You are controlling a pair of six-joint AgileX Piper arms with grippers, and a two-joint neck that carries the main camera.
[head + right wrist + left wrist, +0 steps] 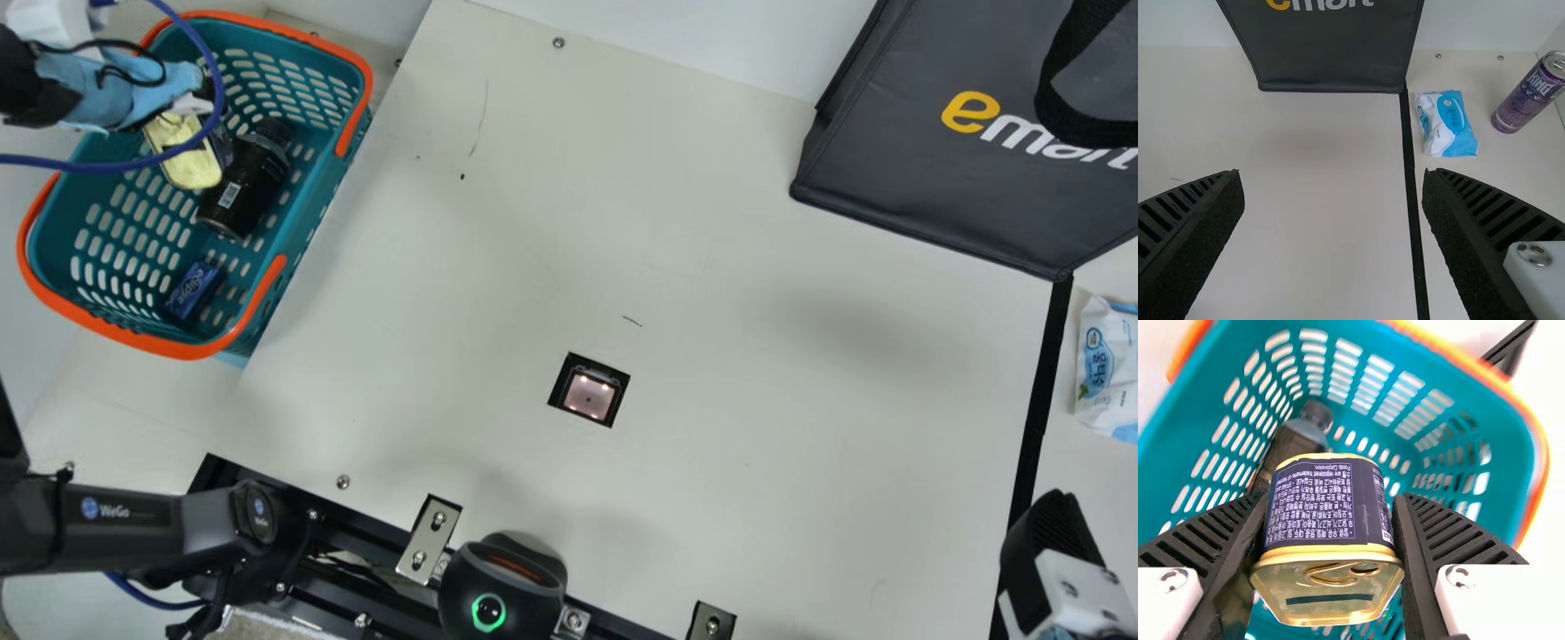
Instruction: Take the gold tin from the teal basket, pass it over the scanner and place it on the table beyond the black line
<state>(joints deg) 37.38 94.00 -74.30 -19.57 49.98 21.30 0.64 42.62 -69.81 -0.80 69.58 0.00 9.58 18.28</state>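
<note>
"What does the main view give you?"
"At far left, the left gripper (188,107) has the gold tin (191,173) over the teal basket (311,191). A dark bottle (247,182) and, nearer, a blue box (193,290) lie inside."
"And across the table (756,373)?"
"The scanner (589,396) sits around the middle. To the right runs the black line (1036,418), a wipes pack (1101,356) beyond it; a dark grey bag (960,178) stands at far right, the right gripper (1047,542) near right."
"Left wrist view?"
"The left gripper (1333,503) is grasping the gold tin, a finger pressed to each side."
"And the right wrist view?"
"The right gripper (1331,175) is released, fingers wide apart. A purple can (1530,93) stands right of the wipes pack."
</note>
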